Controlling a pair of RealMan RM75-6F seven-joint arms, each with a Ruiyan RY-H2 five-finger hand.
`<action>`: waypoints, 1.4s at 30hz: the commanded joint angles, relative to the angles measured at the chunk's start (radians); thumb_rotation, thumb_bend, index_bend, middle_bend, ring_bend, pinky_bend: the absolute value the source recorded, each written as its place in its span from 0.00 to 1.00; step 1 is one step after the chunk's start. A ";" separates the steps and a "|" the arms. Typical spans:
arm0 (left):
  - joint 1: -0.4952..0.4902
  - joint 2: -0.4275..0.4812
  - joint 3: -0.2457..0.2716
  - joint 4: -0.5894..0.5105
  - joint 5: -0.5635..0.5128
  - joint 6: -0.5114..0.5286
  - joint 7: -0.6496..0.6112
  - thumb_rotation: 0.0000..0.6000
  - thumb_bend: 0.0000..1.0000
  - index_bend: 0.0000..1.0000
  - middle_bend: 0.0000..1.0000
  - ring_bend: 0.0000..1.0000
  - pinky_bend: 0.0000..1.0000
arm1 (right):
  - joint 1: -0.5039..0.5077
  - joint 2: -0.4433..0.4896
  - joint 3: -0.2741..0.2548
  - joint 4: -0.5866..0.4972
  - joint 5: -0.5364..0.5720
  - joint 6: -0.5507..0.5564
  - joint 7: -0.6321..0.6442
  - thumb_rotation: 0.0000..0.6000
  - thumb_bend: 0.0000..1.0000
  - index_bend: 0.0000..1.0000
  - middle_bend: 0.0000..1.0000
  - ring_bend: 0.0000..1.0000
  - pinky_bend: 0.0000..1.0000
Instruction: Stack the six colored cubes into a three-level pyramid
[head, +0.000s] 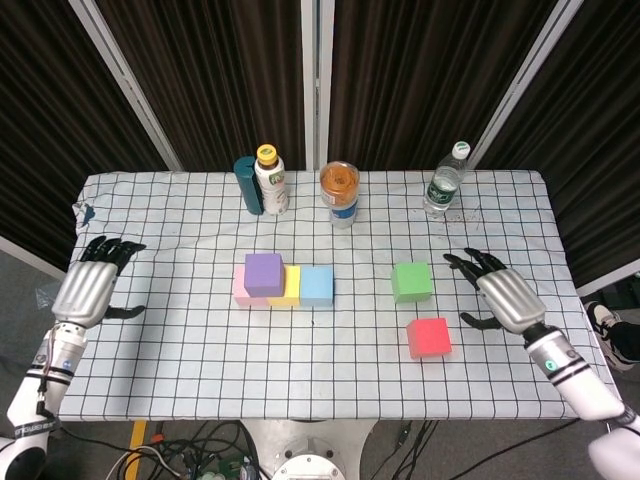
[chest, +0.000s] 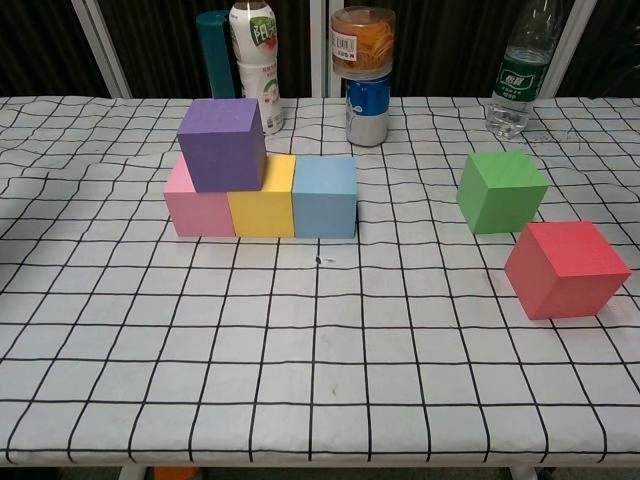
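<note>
Silver right hand (head: 505, 297) sits right of centre in the head view, fingers spread, holding nothing; left hand (head: 90, 290) at the left edge is likewise splayed and empty. Nearest the right hand: green cube (head: 411, 281), red cube (head: 428, 337) just below it. Both look like light foam, matte, squashable, so grip on opposite flat faces. No long axis; both sit slightly skewed to the grid. Centre: pink (chest: 192, 205), yellow (chest: 262, 201), blue (chest: 325, 196) row touching, purple cube (chest: 222, 143) on top.
</note>
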 joint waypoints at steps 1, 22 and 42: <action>0.037 -0.010 0.004 0.007 0.025 0.022 -0.036 1.00 0.06 0.19 0.17 0.10 0.07 | 0.077 -0.080 0.032 0.072 0.057 -0.085 -0.030 1.00 0.09 0.00 0.21 0.00 0.14; 0.129 -0.013 -0.037 0.033 0.106 0.003 -0.137 1.00 0.06 0.19 0.17 0.10 0.07 | 0.230 -0.331 0.027 0.339 0.213 -0.250 -0.130 1.00 0.12 0.00 0.32 0.02 0.14; 0.158 -0.054 -0.054 0.063 0.141 -0.026 -0.082 1.00 0.06 0.19 0.17 0.10 0.07 | 0.338 -0.114 0.152 -0.143 0.548 -0.260 -0.275 1.00 0.19 0.00 0.46 0.13 0.15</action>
